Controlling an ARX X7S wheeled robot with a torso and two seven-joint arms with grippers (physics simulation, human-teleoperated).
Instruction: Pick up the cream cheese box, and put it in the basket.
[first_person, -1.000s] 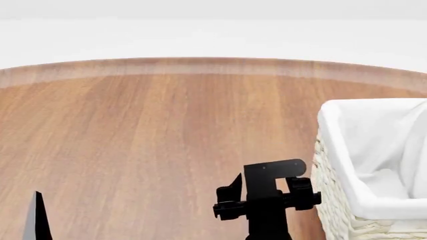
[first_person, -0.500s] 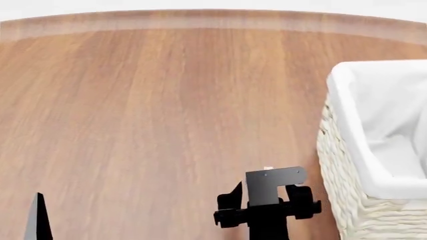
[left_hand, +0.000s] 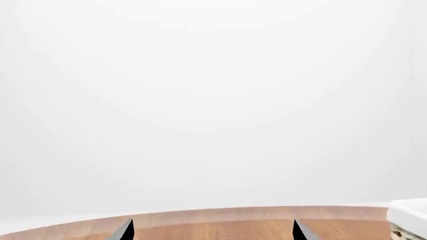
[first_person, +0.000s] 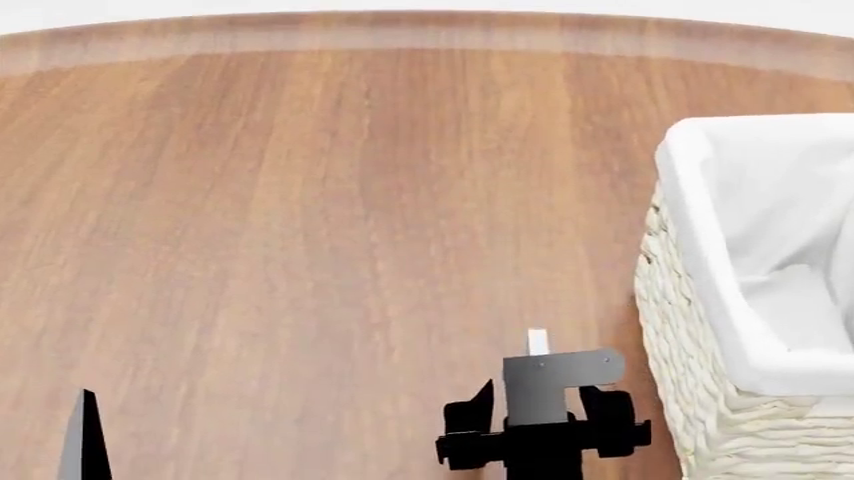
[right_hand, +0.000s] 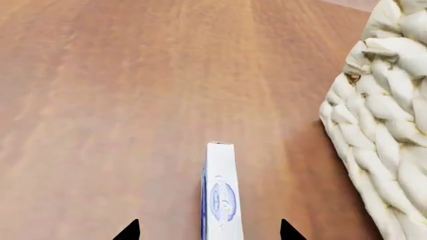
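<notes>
Right black two-finger gripper (first_person: 541, 440): low over the wooden tabletop near its front edge, jaws spread, grey bracket on the wrist. Left black gripper (left_hand: 212, 231): level, aimed past the tabletop's far edge, fingertips (left_hand: 125, 231) apart.

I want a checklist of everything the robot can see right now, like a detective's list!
Surface: round wooden table, bare brown top.
Job's things: cream cheese box standing on its thin edge between the right gripper's fingertips, beside the basket, not inside it.
Clutter: nothing seen.
Grippers: right gripper's fingertips sit apart on either side of the box, not touching it; left gripper open, pointing past the table edge.
Cables: nothing seen.
Surroundings: plain white background.
</notes>
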